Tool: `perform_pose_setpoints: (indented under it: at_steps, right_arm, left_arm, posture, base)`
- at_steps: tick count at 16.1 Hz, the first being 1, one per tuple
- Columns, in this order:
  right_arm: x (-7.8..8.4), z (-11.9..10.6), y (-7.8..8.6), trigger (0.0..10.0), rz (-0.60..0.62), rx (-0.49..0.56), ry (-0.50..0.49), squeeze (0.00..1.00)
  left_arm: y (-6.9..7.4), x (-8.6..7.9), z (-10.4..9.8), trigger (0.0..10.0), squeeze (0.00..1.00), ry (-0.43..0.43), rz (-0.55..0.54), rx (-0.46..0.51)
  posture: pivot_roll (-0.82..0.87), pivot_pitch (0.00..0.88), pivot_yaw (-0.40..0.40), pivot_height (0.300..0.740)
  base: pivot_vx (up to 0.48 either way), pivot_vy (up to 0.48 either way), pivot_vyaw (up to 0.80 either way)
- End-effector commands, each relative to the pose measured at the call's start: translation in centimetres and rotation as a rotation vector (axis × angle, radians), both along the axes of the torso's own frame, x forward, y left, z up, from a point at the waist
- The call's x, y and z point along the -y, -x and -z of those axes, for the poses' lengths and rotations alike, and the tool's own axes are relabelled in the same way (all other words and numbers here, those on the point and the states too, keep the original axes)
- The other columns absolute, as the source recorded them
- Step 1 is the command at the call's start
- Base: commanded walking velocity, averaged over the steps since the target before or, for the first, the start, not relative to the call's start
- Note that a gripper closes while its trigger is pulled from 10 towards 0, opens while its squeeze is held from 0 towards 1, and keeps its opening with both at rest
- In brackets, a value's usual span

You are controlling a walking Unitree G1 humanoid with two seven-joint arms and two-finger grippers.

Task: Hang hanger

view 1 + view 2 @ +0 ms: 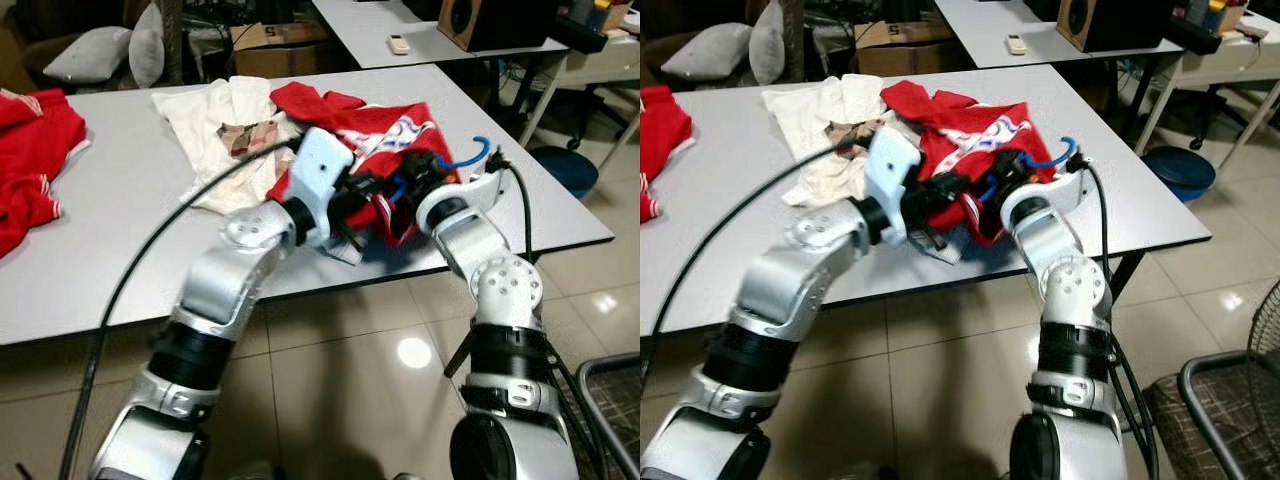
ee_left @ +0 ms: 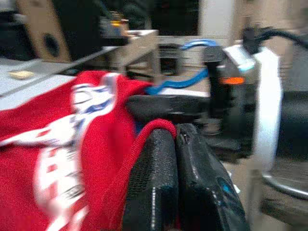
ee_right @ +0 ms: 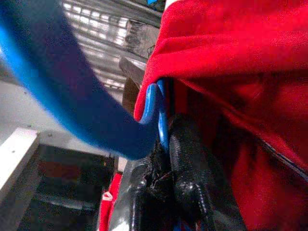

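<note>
A red jersey with white and blue print [image 1: 385,128] lies bunched at the front right of the grey table [image 1: 120,200]. A blue plastic hanger [image 1: 478,152] pokes out of it, hook up. My left gripper [image 1: 372,205] is shut on the jersey's red hem; in the left wrist view its fingers [image 2: 159,183] press together with the hem [image 2: 144,139] looped over them. My right gripper [image 1: 415,182] sits just right of it, shut on the hanger; in the right wrist view the blue hanger [image 3: 72,101] runs down between the fingertips [image 3: 187,159], under red cloth [image 3: 240,48].
A cream garment [image 1: 225,115] lies left of the jersey, and another red garment [image 1: 30,150] sits at the table's left end. Behind stands a second table [image 1: 440,45] with a remote [image 1: 398,42] and a speaker. A blue bin [image 1: 565,168] and a chair [image 1: 610,400] stand to the right.
</note>
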State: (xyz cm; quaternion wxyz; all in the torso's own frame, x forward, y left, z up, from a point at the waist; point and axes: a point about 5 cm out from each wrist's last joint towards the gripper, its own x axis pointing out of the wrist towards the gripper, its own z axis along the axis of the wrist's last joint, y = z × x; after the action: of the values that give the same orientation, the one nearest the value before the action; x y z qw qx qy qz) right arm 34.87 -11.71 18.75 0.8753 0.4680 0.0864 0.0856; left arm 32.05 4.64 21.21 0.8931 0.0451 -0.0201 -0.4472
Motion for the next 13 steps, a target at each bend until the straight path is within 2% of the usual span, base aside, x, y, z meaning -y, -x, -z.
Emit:
perform_pose_setpoints:
  at_steps: [1, 3, 5, 8, 9, 10, 11, 13]
  right_arm:
    - [-1.3, -0.3, 0.4, 10.0, -0.060, 0.002, 0.016, 0.00]
    - [-0.5, -0.4, 0.5, 10.0, -0.031, -0.003, 0.005, 0.00]
    - [0.1, -0.5, 0.5, 10.0, -0.019, -0.002, -0.001, 0.00]
    - [0.9, -0.4, 0.6, 10.0, -0.023, -0.008, 0.049, 0.00]
    - [0.9, -0.4, 0.6, 10.0, -0.023, -0.008, 0.049, 0.00]
    - [1.3, -0.7, 0.6, 10.0, -0.025, -0.004, 0.059, 0.00]
    - [1.5, -1.0, 0.5, 10.0, -0.030, 0.006, 0.065, 0.00]
    - [1.7, -1.2, 0.6, 10.0, -0.036, 0.012, 0.065, 0.00]
  left_arm:
    - [0.5, 1.0, -2.3, 10.0, 1.00, 0.053, 0.112, 0.062]
    - [0.8, 1.0, -2.6, 10.0, 1.00, 0.039, 0.158, 0.079]
    - [0.4, 0.3, -2.5, 10.0, 1.00, 0.011, 0.139, 0.080]
    - [-0.2, -1.3, -3.0, 10.0, 1.00, 0.028, 0.079, 0.081]
    - [-0.2, -1.3, -3.0, 10.0, 1.00, 0.028, 0.079, 0.081]
    - [-0.9, -3.1, -4.0, 10.0, 0.75, 0.102, 0.003, 0.079]
    - [-1.1, -4.2, -4.7, 10.0, 0.00, 0.153, -0.027, 0.072]
    - [-0.9, -4.7, -4.9, 10.0, 0.00, 0.176, -0.013, 0.066]
  posture:
    - [-0.03, 0.000, 0.072, 0.740]
    - [-0.03, 0.000, 0.069, 0.740]
    - [-0.03, 0.000, 0.066, 0.740]
    - [-0.02, 0.000, 0.058, 0.740]
    - [-0.02, 0.000, 0.058, 0.740]
    - [-0.02, 0.000, 0.052, 0.740]
    - [-0.01, 0.000, 0.047, 0.740]
    - [-0.01, 0.000, 0.043, 0.740]
  base:
    - [0.000, 0.000, 0.00]
    - [0.000, 0.000, 0.00]
    - [0.000, 0.000, 0.00]
    - [0.000, 0.000, 0.00]
    - [0.000, 0.000, 0.00]
    - [0.000, 0.000, 0.80]
    - [0.000, 0.000, 0.80]
    - [0.000, 0.000, 0.80]
